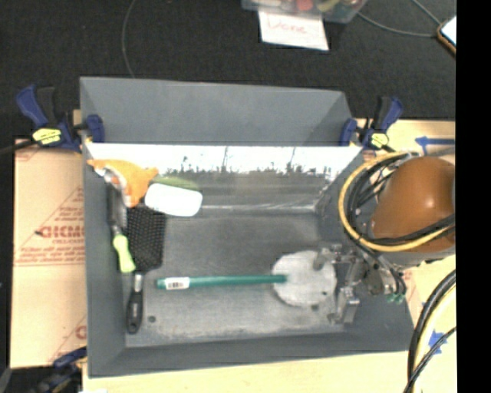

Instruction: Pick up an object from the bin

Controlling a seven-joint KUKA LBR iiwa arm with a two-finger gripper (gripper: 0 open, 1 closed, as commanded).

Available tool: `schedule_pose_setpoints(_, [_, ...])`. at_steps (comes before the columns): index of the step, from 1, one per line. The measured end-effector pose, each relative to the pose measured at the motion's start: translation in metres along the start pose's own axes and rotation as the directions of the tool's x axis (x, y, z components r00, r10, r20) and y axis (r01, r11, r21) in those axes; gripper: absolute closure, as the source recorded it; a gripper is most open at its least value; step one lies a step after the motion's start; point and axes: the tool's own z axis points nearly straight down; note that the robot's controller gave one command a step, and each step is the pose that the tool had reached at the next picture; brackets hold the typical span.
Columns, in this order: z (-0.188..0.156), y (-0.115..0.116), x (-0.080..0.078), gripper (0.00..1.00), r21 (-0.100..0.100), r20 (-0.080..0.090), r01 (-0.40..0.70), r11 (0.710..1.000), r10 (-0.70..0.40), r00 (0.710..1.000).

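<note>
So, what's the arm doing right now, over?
Gripper low at right, beside the white head of the green-handled brush. Brush lying flat. Black mesh tool and white oval far left, clear.

Beyond the far wall of the grey bin (211, 100) I work in lies a dull black surface (192, 38). A white slip of paper (294, 31) with red handwriting rests on it, with a clear container (307, 4) just behind. A thin pale cable (126, 38) curves away past the bin's far left corner. Light makes a bright white band (230, 160) along the foot of that far wall.
</note>
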Motion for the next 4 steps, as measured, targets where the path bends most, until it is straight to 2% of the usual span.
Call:
schedule_pose_setpoints(1, [0.000,0.000,0.000,0.00,0.000,0.000,0.000,1.000,0.000,1.000])
schedule_pose_setpoints(2, [0.051,0.005,-0.003,0.00,0.003,0.005,0.214,0.977,-0.214,0.977])
schedule_pose_setpoints(3, [0.065,-0.002,-0.013,1.00,0.004,0.012,0.214,0.977,-0.214,0.977])
schedule_pose_setpoints(4, [0.065,-0.002,-0.013,1.00,0.004,0.012,0.214,0.977,-0.214,0.977])
